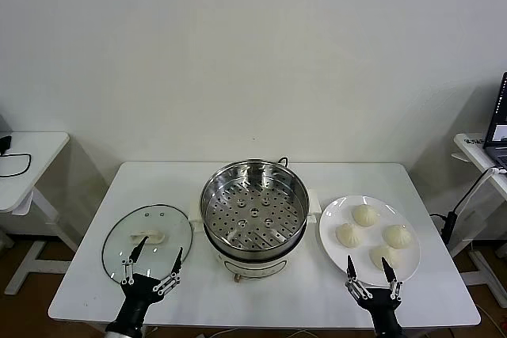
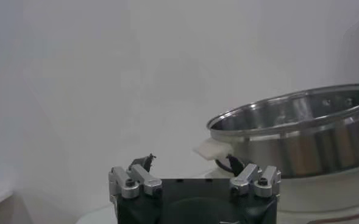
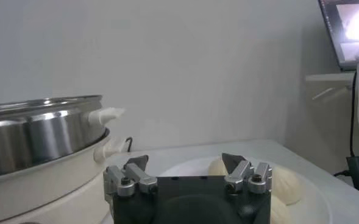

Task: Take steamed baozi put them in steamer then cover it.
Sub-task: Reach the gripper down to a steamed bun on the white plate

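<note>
- Four buns (image 1: 366, 214) sit on the white plate (image 1: 333, 219), right of the open steamer (image 1: 253, 210)
- The lid (image 1: 147, 240) lies left on the table (image 1: 95, 275)
- Left gripper (image 1: 155, 255) and right gripper (image 1: 368, 265) both have fingers apart, holding nothing

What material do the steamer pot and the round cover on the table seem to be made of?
The steamer pot looks like polished stainless steel: it is shiny, mirror-like, with a perforated tray. Its base seems cream plastic. The cover looks like clear glass with a metal rim, since the table shows through it; its handle is probably plastic.

Plain white wall (image 1: 253, 53); white side tables (image 1: 28, 156) flanking; laptop (image 1: 499, 120) right.
</note>
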Tool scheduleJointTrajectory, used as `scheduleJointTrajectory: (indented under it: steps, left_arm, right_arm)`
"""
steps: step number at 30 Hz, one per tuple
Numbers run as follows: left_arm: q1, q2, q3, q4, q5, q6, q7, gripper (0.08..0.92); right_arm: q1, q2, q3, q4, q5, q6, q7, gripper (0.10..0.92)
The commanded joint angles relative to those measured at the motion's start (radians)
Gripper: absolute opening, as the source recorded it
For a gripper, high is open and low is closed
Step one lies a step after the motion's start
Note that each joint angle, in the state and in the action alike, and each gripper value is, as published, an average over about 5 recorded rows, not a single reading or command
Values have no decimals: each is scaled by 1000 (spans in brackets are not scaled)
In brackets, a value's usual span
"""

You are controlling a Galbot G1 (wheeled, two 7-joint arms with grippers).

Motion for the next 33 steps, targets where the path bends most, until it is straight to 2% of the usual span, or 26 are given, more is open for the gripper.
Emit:
scheduleJointTrajectory:
  steps: [1,9,18,22,27,33]
  left_arm:
    - [6,-3,8,-17,1,-4,-3,823]
    - [9,-9,23,-41,4,-3,-9,823]
    - [8,-11,23,-44,4,-2,-14,823]
    - [5,-13,25,-45,3,1,-16,823]
    - [-1,-12,29,-43,3,4,-17,823]
    - [-6,-11,34,-45,3,9,-19,823]
  right_arm:
    - [66,-22,12,2,-3,-86,50,823]
    - [399,-127,-8,-75,119,-270,136,823]
    - [898,-284,-209,-452,335,-315,77,823]
    - [1074,-363,-339,-617,389,-324,-88,823]
    - [1238,-489,-532,-749,421,-368,-413,823]
    - [1444,-576,-759,-873,293,-398,-849,823]
